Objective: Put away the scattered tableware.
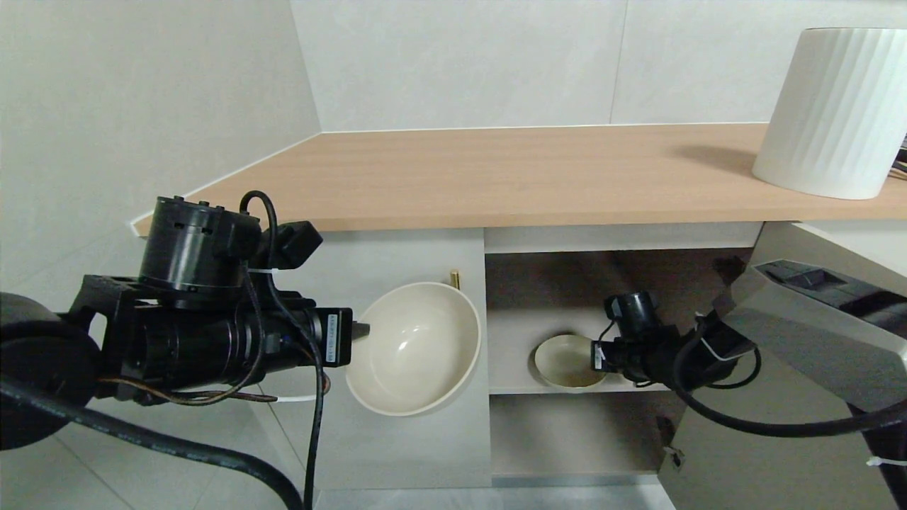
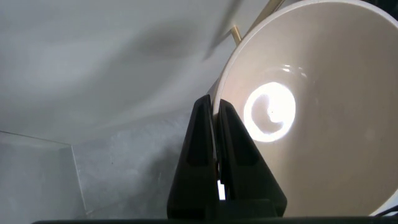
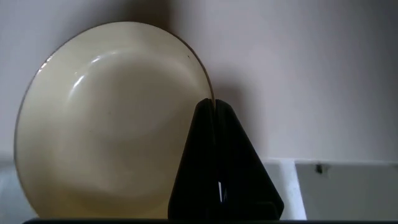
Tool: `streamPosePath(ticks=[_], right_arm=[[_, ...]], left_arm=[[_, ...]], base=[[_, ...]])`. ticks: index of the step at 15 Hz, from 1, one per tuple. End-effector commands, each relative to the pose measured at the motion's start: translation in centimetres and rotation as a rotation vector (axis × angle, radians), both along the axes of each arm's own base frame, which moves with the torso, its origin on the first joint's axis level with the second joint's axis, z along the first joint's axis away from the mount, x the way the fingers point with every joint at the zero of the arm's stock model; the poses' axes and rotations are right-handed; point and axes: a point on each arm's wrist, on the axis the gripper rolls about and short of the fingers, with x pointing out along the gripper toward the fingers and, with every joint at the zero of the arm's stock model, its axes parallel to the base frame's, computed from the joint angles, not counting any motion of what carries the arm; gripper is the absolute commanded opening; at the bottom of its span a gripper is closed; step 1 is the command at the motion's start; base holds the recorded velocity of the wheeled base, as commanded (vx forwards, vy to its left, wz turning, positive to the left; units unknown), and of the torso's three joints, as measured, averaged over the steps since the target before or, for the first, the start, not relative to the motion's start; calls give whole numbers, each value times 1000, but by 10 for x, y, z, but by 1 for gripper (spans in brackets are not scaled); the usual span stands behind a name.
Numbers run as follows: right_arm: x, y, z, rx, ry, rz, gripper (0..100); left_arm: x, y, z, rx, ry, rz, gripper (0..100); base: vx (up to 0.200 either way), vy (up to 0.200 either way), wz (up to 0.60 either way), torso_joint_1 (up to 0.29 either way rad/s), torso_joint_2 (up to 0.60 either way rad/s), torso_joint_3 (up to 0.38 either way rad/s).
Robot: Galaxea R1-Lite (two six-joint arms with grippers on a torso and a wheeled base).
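Note:
A large cream bowl (image 1: 414,350) hangs in the air in front of the closed cabinet door, tilted so its inside faces me. My left gripper (image 1: 363,330) is shut on its rim; the left wrist view has both fingers (image 2: 200,140) pinching the bowl (image 2: 311,106) edge. A smaller pale yellow plate (image 1: 565,361) is held just over the shelf inside the open cabinet. My right gripper (image 1: 594,356) is shut on the rim of that plate (image 3: 106,118), its fingers (image 3: 214,124) clamped on the edge.
The wooden countertop (image 1: 510,173) runs above the cabinet, with a white ribbed container (image 1: 836,110) at its right end. The cabinet's open door (image 1: 815,319) stands to the right of my right arm. A small brass knob (image 1: 454,278) shows on the closed door.

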Motion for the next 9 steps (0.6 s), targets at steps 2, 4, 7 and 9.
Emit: streamPosePath(ticks=[2, 4, 7, 9], right_arm=[[11, 0, -11, -2, -14, -53, 0], [12, -1, -13, -4, -13, -56, 0], [13, -1, -11, -1, -19, -59, 0], [16, -5, -10, 0, -25, -70, 0]], left_arm=[[0, 0, 0, 1, 0, 1, 0], [0, 0, 0, 1, 0, -1, 0], [0, 0, 0, 1, 0, -1, 0], [0, 0, 0, 0, 1, -2, 0]], base=[[0, 0, 0, 0, 0, 0], [0, 0, 0, 0, 0, 0], [0, 0, 0, 0, 0, 0], [0, 0, 0, 0, 0, 0]])
